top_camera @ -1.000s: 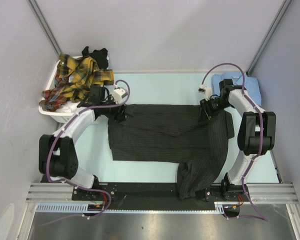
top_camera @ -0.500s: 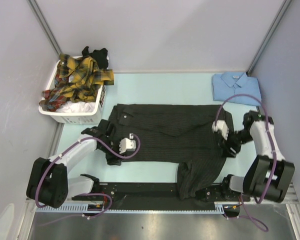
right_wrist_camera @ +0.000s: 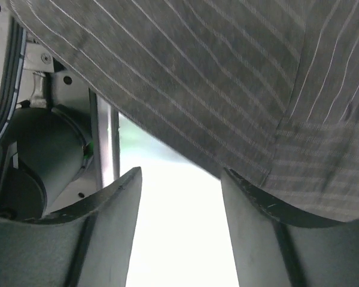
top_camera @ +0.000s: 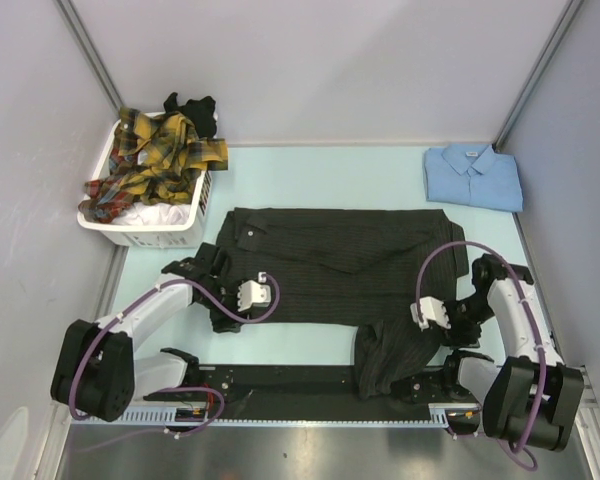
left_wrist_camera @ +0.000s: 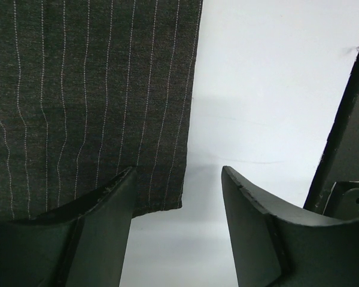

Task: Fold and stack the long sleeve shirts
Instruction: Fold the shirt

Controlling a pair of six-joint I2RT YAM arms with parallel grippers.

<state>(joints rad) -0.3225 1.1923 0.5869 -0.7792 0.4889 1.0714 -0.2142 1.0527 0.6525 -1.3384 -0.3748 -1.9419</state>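
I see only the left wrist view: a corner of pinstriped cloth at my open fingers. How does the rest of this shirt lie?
Observer: The pinstriped shirt is spread across the middle of the table, and one part hangs over the near edge.
Operator: What is the right arm doing?
Observer: The right gripper is open with nothing between its fingers, close to that hanging part.
Operator: Is any shirt folded already?
Observer: Yes, a light blue shirt lies folded in the far right corner.
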